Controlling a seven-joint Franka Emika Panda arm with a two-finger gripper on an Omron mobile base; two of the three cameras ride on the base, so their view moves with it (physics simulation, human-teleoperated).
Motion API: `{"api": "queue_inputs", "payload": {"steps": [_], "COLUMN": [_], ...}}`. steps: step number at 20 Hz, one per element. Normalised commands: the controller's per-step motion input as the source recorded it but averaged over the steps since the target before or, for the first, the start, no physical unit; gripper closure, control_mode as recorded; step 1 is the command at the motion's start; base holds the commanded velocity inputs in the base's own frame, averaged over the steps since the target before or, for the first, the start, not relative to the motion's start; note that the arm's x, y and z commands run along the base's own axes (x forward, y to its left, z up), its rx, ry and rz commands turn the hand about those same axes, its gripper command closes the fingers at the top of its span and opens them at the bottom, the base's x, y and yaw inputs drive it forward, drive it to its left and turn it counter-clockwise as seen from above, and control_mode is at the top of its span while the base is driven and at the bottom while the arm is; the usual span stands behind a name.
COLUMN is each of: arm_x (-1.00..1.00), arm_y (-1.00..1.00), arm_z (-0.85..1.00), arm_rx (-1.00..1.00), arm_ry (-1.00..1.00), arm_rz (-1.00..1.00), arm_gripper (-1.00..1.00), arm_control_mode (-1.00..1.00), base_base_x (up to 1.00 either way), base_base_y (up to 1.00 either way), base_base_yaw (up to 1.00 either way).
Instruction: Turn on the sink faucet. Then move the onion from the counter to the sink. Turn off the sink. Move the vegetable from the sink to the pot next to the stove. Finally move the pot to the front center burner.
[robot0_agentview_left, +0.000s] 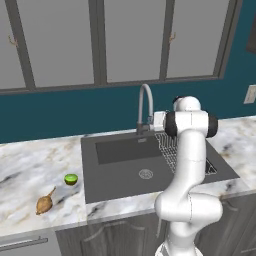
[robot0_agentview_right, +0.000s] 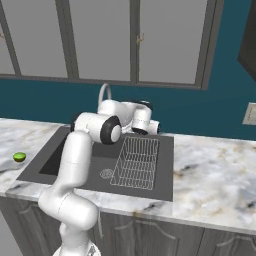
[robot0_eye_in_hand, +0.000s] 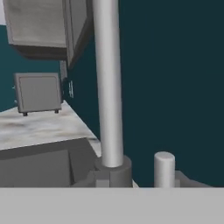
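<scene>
- The tall slim silver gooseneck sink faucet (robot0_agentview_left: 145, 107) rises with an arched spout behind the dark grey rectangular sink (robot0_agentview_left: 125, 167), at the middle of its back edge.
- The small tan-brown onion (robot0_agentview_left: 44, 202) with a thin stalk lies on the white-grey marble desk (robot0_agentview_left: 30, 170), left of the sink, near the front edge.
- A small round green lime (robot0_agentview_left: 71, 179) sits between the onion and the sink.
- The right base view shows a wire rack (robot0_agentview_right: 135, 162) in the right part of the sink; the arm hides much of the faucet there.
- The hand view shows the faucet's straight pipe close up, with a short grey cylinder (robot0_eye_in_hand: 164, 169) beside its base.
- The end effector is near the faucet base; I cannot tell whether its fingers are spread or pressed together.
</scene>
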Motion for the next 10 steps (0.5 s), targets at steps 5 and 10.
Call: {"api": "queue_inputs", "payload": {"steps": [5, 10], "arm_x": [0.03, -0.19], "arm_y": [-0.08, -0.08], "arm_z": [0.00, 0.00], "arm_rx": [0.00, 0.00], "arm_ry": [0.00, -0.02], "arm_rz": [-0.03, -0.17], "arm_gripper": [1.00, 1.00], "arm_control_mode": [-1.00, -1.00], "base_base_x": [0.00, 0.00], "base_base_y": [0.00, 0.00], "base_base_yaw": [0.00, 0.00]}}
